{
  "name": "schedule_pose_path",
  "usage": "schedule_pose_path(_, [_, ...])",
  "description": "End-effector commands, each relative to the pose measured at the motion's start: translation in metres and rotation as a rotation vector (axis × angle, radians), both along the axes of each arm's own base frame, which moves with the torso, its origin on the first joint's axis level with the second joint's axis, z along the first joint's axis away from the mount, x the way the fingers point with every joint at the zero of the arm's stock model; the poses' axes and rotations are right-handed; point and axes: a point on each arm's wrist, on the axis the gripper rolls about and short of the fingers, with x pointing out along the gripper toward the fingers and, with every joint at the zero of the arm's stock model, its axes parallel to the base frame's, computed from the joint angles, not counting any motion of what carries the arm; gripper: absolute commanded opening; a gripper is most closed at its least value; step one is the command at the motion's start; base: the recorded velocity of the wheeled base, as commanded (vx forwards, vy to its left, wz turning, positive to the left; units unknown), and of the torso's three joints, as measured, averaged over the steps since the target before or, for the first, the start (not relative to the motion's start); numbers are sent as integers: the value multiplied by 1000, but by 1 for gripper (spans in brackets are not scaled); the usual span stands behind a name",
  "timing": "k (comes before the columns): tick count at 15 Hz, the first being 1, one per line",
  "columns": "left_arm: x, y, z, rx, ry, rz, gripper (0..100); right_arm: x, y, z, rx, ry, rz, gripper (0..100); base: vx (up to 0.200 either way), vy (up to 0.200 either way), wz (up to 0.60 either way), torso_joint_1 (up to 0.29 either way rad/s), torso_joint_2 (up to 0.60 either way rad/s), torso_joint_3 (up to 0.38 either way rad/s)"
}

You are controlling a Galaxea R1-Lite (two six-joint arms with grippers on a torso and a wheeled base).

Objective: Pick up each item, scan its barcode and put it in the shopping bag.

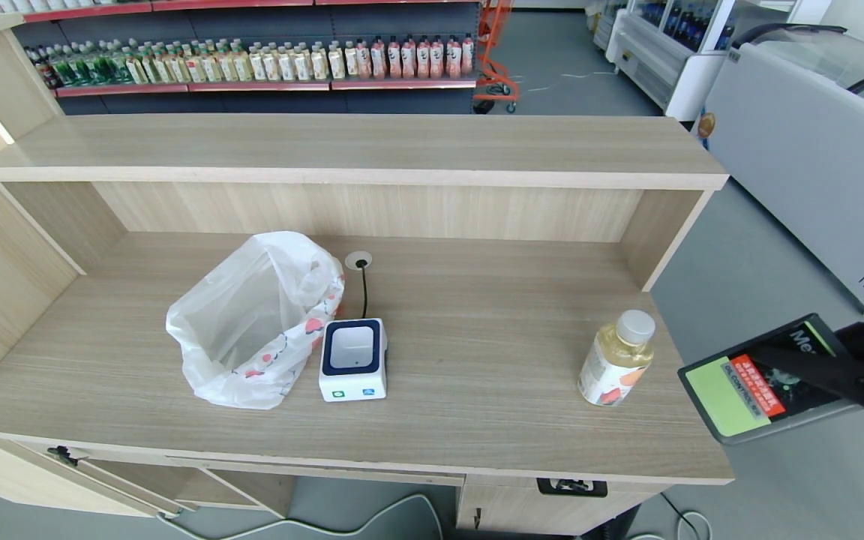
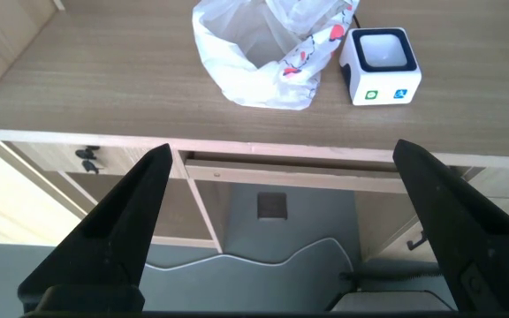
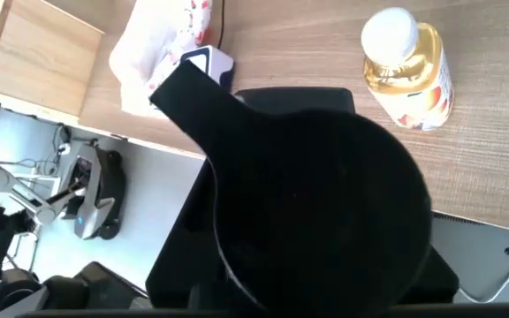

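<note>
One item is in hand: the right gripper [image 1: 837, 371] is clamping a flat black packet with a green-and-red label [image 1: 747, 394]. It is hanging just off the right end of the light wooden desk [image 1: 477, 337], label up, long axis pointing left toward the white square scanner [image 1: 354, 358]. The scanner is sitting well left, past the pale-yellow plastic bottle [image 1: 618, 360], just beside the translucent white shopping bag [image 1: 252, 322]. The barcode is possibly underneath; can't tell. The left gripper [image 2: 281, 155] is hovering above desk height, out past the front edge, fingers apart, gripping nothing.
</note>
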Motion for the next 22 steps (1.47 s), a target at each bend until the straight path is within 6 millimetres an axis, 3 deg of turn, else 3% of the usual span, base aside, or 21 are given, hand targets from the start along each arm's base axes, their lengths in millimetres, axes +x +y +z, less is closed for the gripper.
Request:
schedule_pose_path(1, [0, 0, 0, -1, 2, 0, 100, 1, 8, 13, 39, -18, 51, 0, 0, 0, 0, 0, 0, 0])
schedule_pose_path(8, [0, 0, 0, -1, -1, 0, 100, 36, 21, 32, 77, 8, 76, 0, 0, 200, 0, 5, 1, 2])
schedule_pose_path(12, [0, 0, 0, 1, 1, 0, 100, 54, 25, 21, 60, 52, 60, 0, 0, 200, 0, 0, 1, 1])
schedule_pose_path(16, [0, 0, 0, 1, 1, 0, 100, 115, 64, -2, 19, 31, -42, 0, 0, 200, 0, 1, 1, 5])
schedule_pose_path(18, [0, 0, 0, 1, 2, 0, 100, 128, 80, -10, 4, 58, -10, 0, 0, 200, 0, 2, 2, 2])
schedule_pose_path(22, [0, 0, 0, 7, 2, 0, 100, 150, 101, -36, -33, 132, 18, 0, 0, 0, 0, 0, 0, 0])
